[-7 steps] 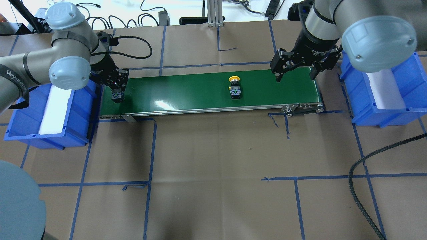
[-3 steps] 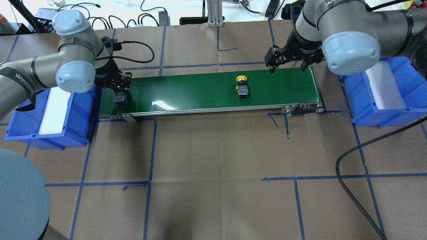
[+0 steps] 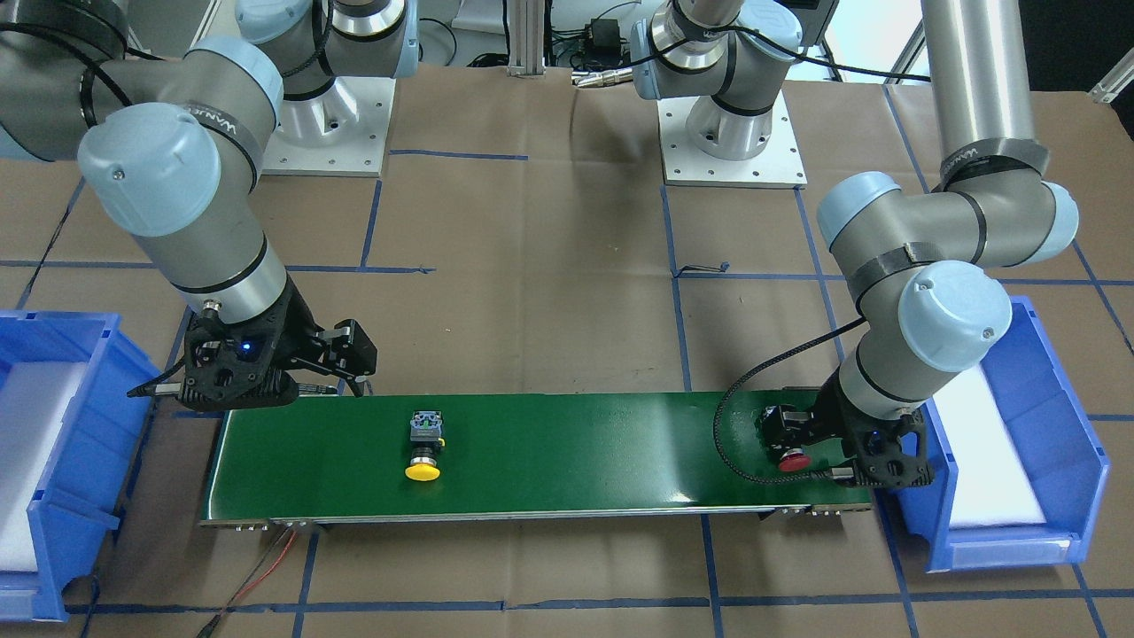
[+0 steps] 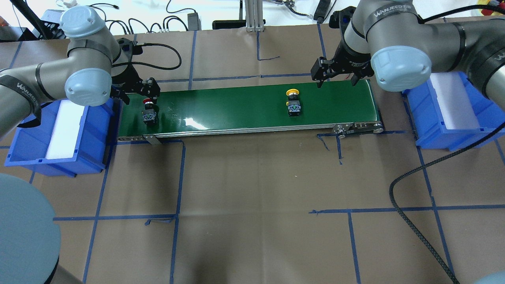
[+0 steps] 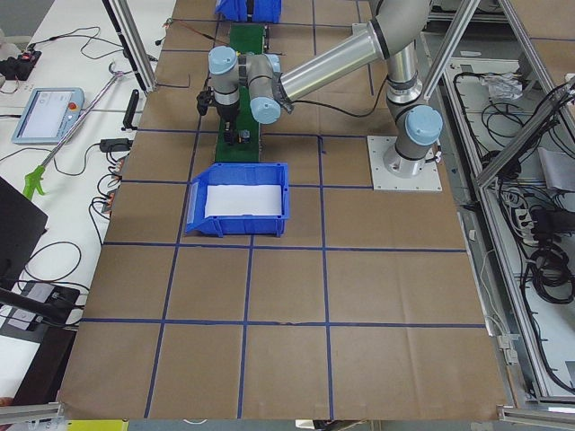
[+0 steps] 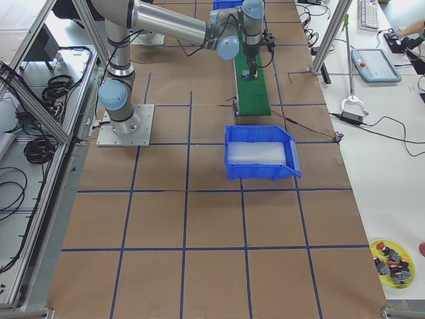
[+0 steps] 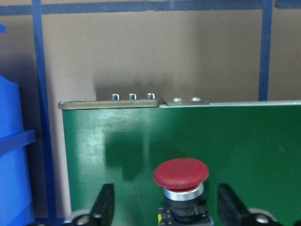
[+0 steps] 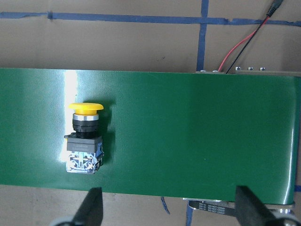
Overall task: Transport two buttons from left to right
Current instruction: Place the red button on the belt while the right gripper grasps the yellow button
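We open on the yellow button (image 4: 293, 103), lying on its side past the middle of the green conveyor belt (image 4: 236, 106), towards the belt's right end. Its mushroom cap points away from the robot and its grey switch body points back towards it. The red button (image 4: 149, 111) lies the same way at the belt's left end.

Both look small, light and rigid, and we judge them to be hard plastic that won't give under pressure. The round caps are smooth and domed, so a pinch there could slip. We'd take hold across the flat sides of the square switch body. Go easy on the terminal end, where the contacts look like the delicate part.

The left claw (image 4: 139, 92) is spread open over the red button. In its wrist view a finger stands on either side of the red cap with clear green belt between, so nothing is gripped. The right claw (image 4: 335, 75) is also wide open and empty, hovering by the belt's far edge near its right end. The yellow button lies off to one side of its span, not centred between the fingers.

A blue bin (image 4: 23, 154) lined in white sits at the left end, and another blue bin (image 4: 442, 138) waits at the right end. Both rest on the paper-covered surface (image 4: 252, 177), which is gridded with blue tape.
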### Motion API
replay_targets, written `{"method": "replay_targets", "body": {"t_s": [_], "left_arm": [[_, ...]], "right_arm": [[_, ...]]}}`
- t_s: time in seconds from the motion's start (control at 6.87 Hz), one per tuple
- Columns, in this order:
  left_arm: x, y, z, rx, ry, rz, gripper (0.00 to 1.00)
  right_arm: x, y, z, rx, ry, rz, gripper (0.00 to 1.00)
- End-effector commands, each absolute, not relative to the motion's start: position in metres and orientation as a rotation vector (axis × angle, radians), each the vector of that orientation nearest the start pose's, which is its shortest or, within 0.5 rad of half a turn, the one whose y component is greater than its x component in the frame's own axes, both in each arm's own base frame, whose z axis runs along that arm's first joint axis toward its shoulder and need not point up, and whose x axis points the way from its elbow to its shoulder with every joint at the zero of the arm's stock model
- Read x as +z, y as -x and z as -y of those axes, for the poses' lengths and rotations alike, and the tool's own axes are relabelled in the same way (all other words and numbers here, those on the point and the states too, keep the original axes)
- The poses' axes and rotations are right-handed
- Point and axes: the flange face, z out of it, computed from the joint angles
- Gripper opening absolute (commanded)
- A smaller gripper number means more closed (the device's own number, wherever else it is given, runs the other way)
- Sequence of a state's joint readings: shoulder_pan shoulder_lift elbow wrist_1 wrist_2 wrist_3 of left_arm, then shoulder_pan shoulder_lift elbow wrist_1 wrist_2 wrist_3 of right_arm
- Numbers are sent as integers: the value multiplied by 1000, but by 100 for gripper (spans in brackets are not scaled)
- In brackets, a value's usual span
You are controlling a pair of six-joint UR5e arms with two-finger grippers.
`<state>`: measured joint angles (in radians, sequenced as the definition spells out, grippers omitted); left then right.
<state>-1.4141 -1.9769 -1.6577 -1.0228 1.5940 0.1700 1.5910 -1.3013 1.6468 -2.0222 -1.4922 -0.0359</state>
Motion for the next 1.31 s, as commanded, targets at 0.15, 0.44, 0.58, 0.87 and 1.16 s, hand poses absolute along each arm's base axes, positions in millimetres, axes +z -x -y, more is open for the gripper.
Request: {"method": "replay_targets", "body": {"t_s": [0.15,0.44,0.58,0.87,1.16], "left_arm": [[339,43,615,-94,-23,-3106,100],[387,66,579,-8,7,-3118,100],[411,91,558,7,9,-3117,100],[447,108,518,65,38,-3124,100],[466,112,498,68,35,-3123,100]], "right_arm": [[319,-152,611,-179,38,-3057,100],[309,-152,613,-179,5,-3058,100],[306,-151,613,-171,0,-3057,99],[299,-151,615,-152,-73,-3053,99],[282,-151,618,-110,-80,-3057,99]]}}
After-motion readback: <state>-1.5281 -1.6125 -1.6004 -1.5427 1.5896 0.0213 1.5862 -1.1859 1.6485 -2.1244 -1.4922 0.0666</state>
